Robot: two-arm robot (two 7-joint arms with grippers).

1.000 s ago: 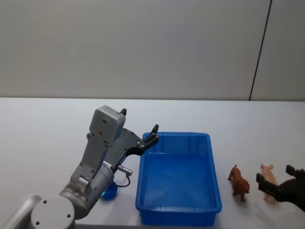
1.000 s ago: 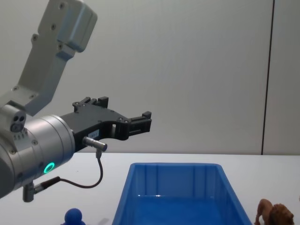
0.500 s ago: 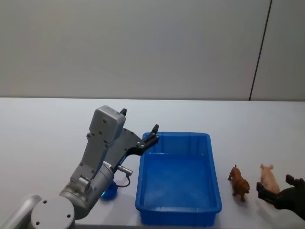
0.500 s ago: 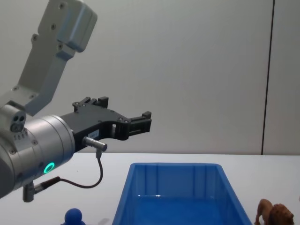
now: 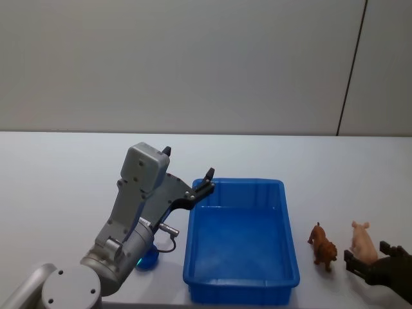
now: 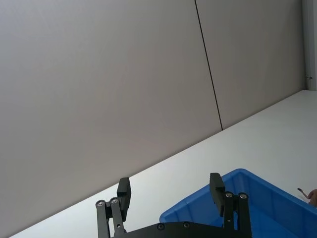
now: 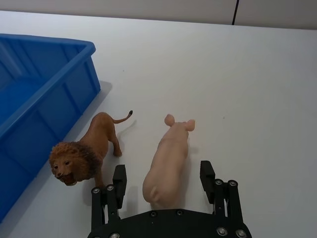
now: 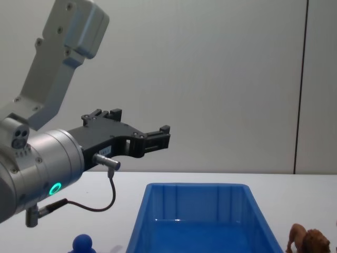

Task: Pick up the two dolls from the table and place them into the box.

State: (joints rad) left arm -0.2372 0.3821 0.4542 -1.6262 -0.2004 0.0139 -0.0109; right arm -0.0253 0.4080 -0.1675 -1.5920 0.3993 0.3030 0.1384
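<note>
Dolls all on the table right now: the pale pink one stands just right of the brown lion, and the lion sits just beside the right wall of the blue box. My right gripper is low over the pink one's rear, jaws spread wide on either side with a gap showing on each flank. Blue round-headed doll is left of the box. Left gripper hangs empty and wide above the box's far left corner.
</note>
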